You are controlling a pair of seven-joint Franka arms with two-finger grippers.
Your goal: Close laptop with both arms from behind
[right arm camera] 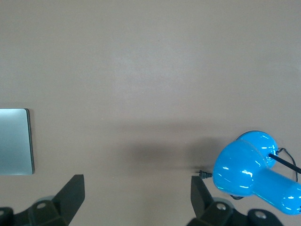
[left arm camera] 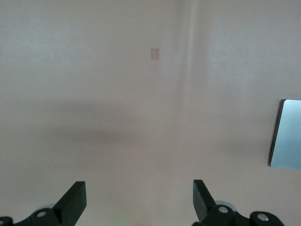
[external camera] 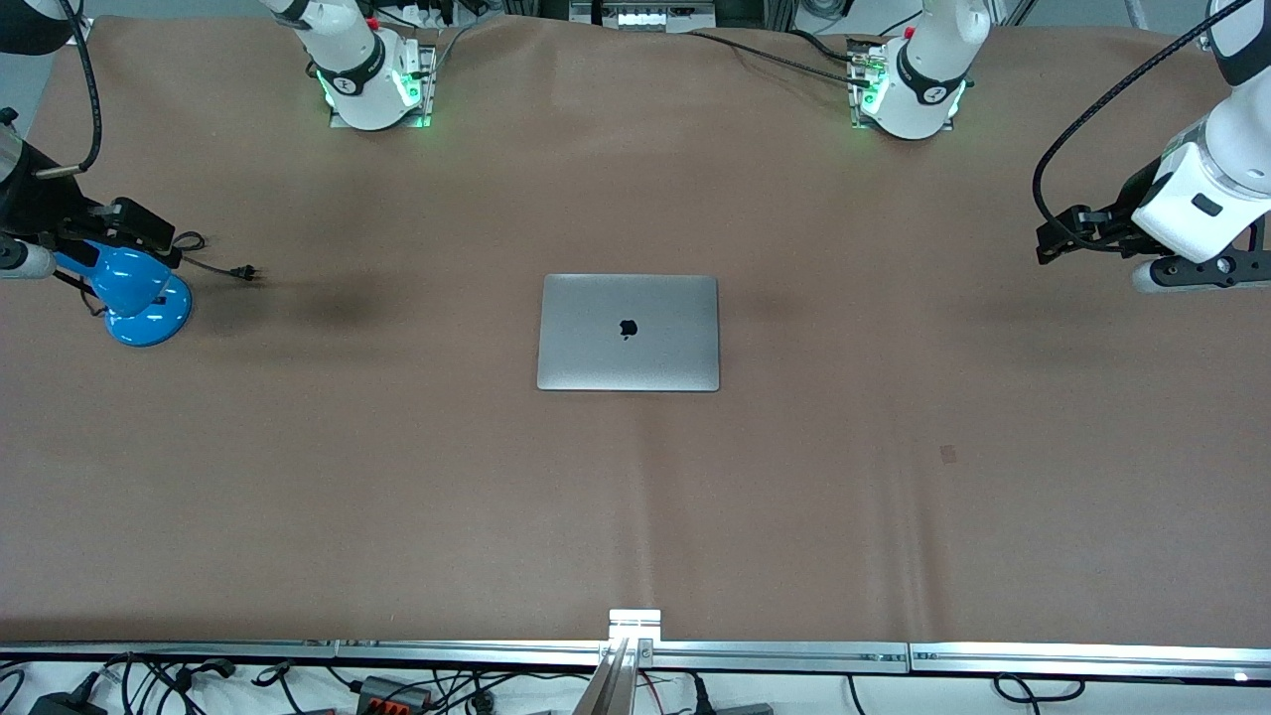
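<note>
The silver-grey laptop [external camera: 628, 333] lies shut and flat in the middle of the table, lid up with the dark apple logo showing. An edge of it also shows in the left wrist view [left arm camera: 288, 134] and in the right wrist view [right arm camera: 15, 141]. My left gripper [external camera: 1060, 238] hangs open and empty over bare table at the left arm's end; its open jaws show in the left wrist view [left arm camera: 138, 197]. My right gripper [external camera: 134, 230] hangs open and empty over the table at the right arm's end, just above the blue lamp; it also shows in the right wrist view [right arm camera: 137, 193].
A blue desk lamp [external camera: 139, 298] lies at the right arm's end, also in the right wrist view [right arm camera: 251, 174], with its black cord and plug [external camera: 243, 271] toward the laptop. A small square mark [external camera: 948, 454] is on the brown cloth. A metal rail [external camera: 635, 650] edges the table nearest the camera.
</note>
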